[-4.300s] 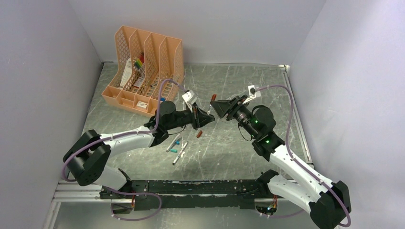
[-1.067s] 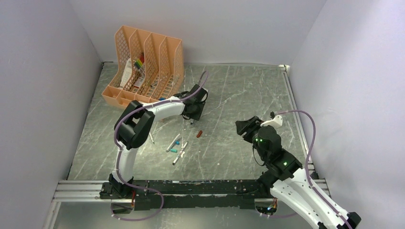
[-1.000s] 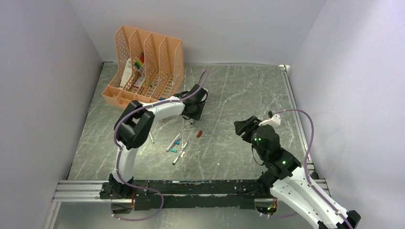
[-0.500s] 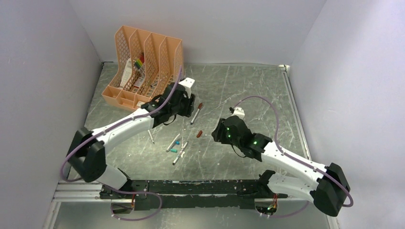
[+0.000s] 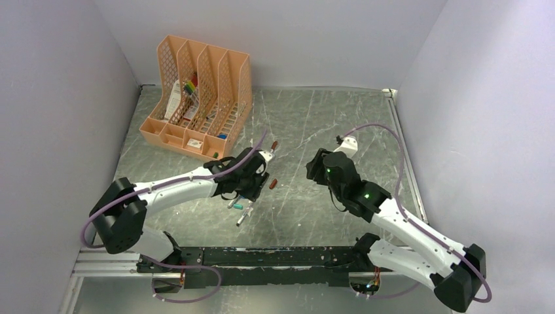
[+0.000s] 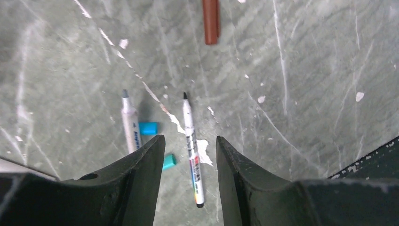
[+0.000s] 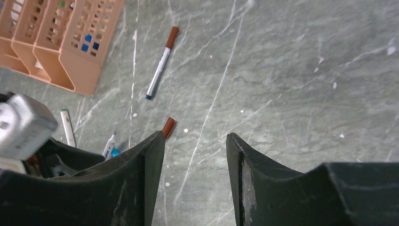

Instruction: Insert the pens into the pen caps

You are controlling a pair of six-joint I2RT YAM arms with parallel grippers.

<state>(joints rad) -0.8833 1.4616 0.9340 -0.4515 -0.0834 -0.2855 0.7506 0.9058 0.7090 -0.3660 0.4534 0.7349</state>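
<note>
My left gripper (image 6: 190,138) hangs open just above an uncapped white pen (image 6: 193,155) with a dark tip, which lies between its jaws. Left of it lie a second pen (image 6: 130,126) and two teal pen caps (image 6: 148,127) (image 6: 169,161). A red-brown pen cap (image 6: 211,21) lies farther ahead. From above, the left gripper (image 5: 250,191) is over the pen cluster (image 5: 243,212). My right gripper (image 7: 195,135) is open and empty over bare table, right of the loose red-brown cap (image 7: 168,126). A pen with a red cap on it (image 7: 161,66) lies beyond.
An orange mesh desk organiser (image 5: 196,91) with papers and coloured markers stands at the back left. Grey walls close in both sides of the marbled table (image 5: 340,118). The left arm's wrist camera (image 7: 23,125) shows at the left edge of the right wrist view.
The left gripper left the red-capped pen on the table and came nearer, over the pen cluster. The right gripper drew back to the right, away from the loose red-brown cap.
</note>
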